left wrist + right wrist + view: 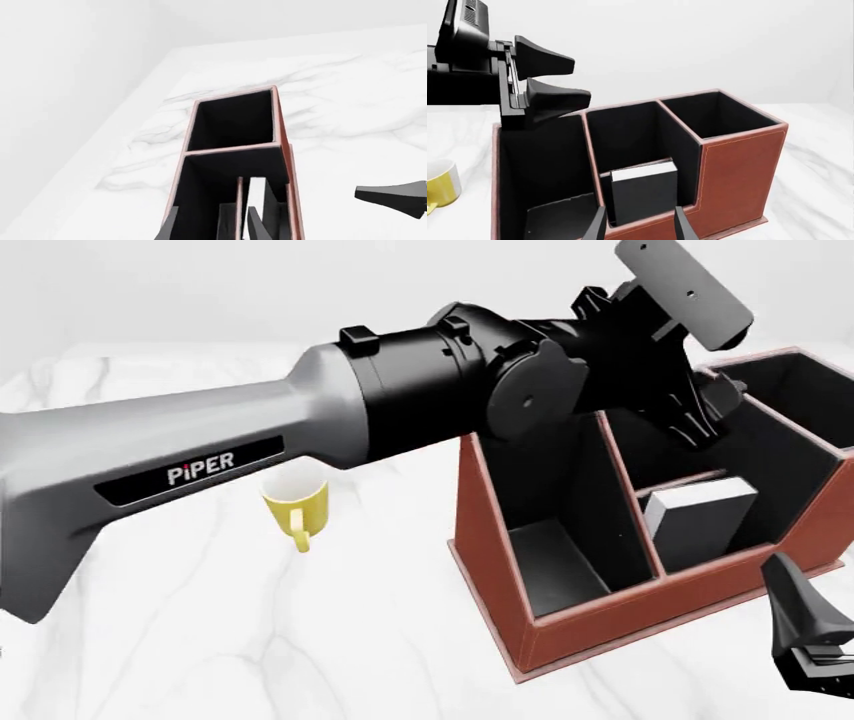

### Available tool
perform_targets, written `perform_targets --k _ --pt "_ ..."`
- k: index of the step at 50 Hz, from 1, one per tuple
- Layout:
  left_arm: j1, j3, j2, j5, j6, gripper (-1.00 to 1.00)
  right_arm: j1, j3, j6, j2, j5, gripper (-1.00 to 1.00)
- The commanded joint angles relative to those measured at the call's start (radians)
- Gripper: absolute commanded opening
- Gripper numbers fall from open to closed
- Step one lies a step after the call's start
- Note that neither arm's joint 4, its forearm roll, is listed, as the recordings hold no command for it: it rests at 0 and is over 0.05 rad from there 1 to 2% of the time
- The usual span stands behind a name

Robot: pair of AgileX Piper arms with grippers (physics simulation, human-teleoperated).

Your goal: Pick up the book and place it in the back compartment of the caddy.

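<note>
Looking through your right wrist view, the book (pixel 644 192) stands between the open, empty right tool's fingers; left tool open too.

black book (pixel 697 523) upright in caddy (pixel 601 615), seemingly tilted

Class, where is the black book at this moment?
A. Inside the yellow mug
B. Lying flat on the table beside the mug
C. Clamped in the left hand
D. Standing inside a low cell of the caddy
D: the book stands upright inside the caddy, with neither hand on it.
</note>
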Motion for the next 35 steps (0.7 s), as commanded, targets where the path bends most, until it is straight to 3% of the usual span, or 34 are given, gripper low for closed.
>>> perform_targets --k 1,2,3,4,5,8,13,23,29,31,35 --pt "0.081 0.370 -0.330 -0.136 0.079 1.00 -0.002 0.001 -0.006 -0.002 0.001 1.00" --pt "0.081 0.371 -0.330 -0.137 0.079 1.00 -0.002 0.001 -0.006 -0.002 0.001 1.00" --pt "0.091 0.450 -0.385 -0.168 0.072 1.00 -0.001 0.001 -0.007 -0.004 0.002 1.00" --pt "0.091 0.451 -0.386 -0.169 0.072 1.00 -0.001 0.001 -0.007 -0.004 0.002 1.00" --pt "0.113 0.529 -0.434 -0.206 0.081 1.00 -0.001 0.001 -0.007 -0.005 0.003 1.00" --pt "0.147 0.641 -0.531 -0.242 0.063 1.00 -0.001 0.001 -0.010 -0.005 0.003 1.00" --pt "0.212 0.770 -0.636 -0.291 0.058 1.00 -0.003 0.001 -0.020 -0.004 0.002 1.00" --pt "0.286 0.891 -0.706 -0.364 0.003 1.00 -0.001 0.002 -0.043 0.028 -0.023 1.00" --pt "0.292 0.930 -0.706 -0.401 -0.014 1.00 0.012 0.002 -0.030 0.213 -0.150 1.00" --pt "0.296 0.934 -0.707 -0.406 -0.018 1.00 0.015 0.000 -0.052 0.216 -0.165 1.00" --pt "0.300 0.941 -0.713 -0.410 -0.025 1.00 0.038 -0.088 -0.075 0.167 -0.074 1.00"
